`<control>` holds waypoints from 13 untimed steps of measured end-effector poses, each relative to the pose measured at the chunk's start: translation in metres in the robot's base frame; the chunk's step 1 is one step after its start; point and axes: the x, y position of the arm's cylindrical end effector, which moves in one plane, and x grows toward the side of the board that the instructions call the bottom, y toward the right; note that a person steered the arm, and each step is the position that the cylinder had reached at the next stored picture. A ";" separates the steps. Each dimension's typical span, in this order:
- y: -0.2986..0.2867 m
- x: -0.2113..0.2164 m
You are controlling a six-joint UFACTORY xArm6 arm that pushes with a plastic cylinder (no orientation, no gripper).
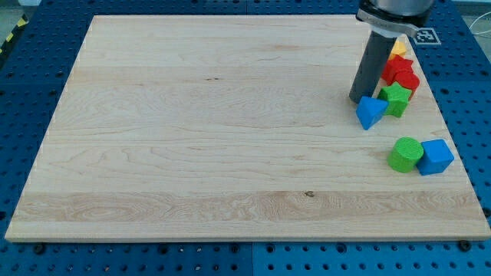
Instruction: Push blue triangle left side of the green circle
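The blue triangle (370, 113) lies near the board's right side, touching the green star (397, 98) on its right. The green circle (404, 155) lies lower right of the triangle, apart from it, with the blue cube (436, 157) touching its right side. My tip (358, 100) stands on the board just at the triangle's upper left corner, touching or nearly touching it. The rod rises toward the view's top.
A red block (400, 73) and a yellow block (398, 48) sit above the green star, close to the board's right edge. The wooden board (215, 130) lies on a blue perforated table. A marker tag (424, 34) is at the top right corner.
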 end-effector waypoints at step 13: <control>-0.019 0.044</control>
